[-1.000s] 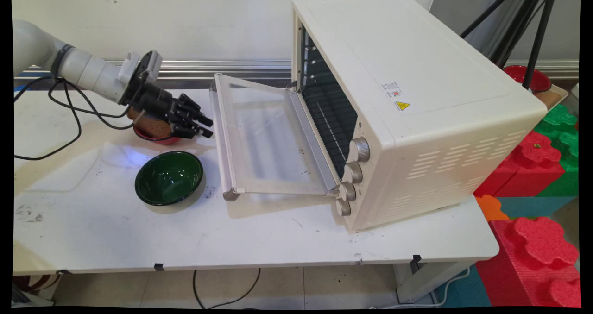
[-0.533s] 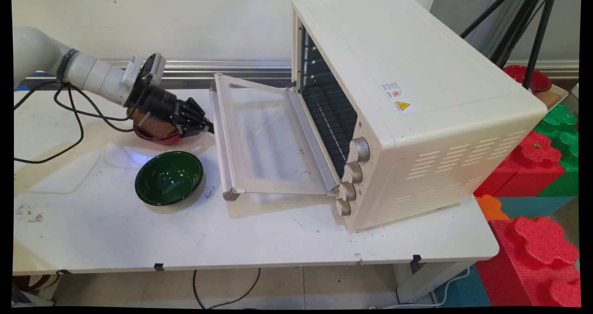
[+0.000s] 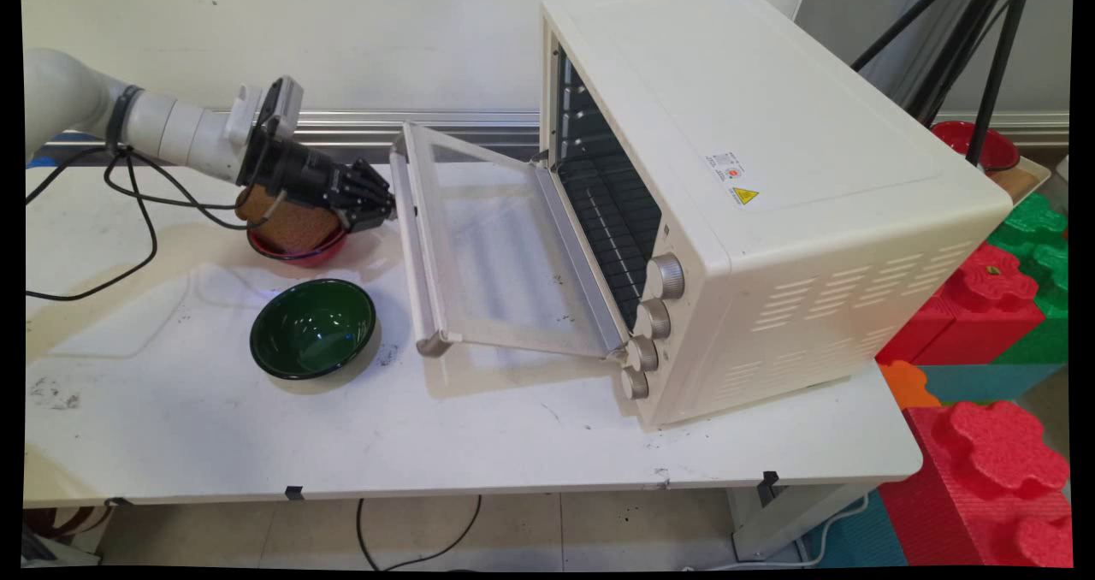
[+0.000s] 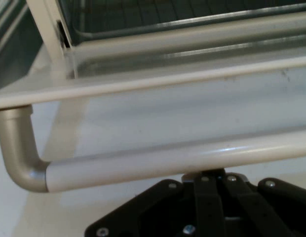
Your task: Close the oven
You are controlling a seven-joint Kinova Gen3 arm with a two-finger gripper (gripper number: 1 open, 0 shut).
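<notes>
pincer (image 3: 387,210) closed, we think, under oven door handle (image 4: 158,165), propping it | door (image 3: 496,255) part-raised | bowl with brown block (image 3: 295,233) behind | green bowl (image 3: 312,328) on desk (image 3: 214,426)

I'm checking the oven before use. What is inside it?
Inside the oven, behind the open door, only a dark wire rack shows. The walls hide the deeper part.
</notes>
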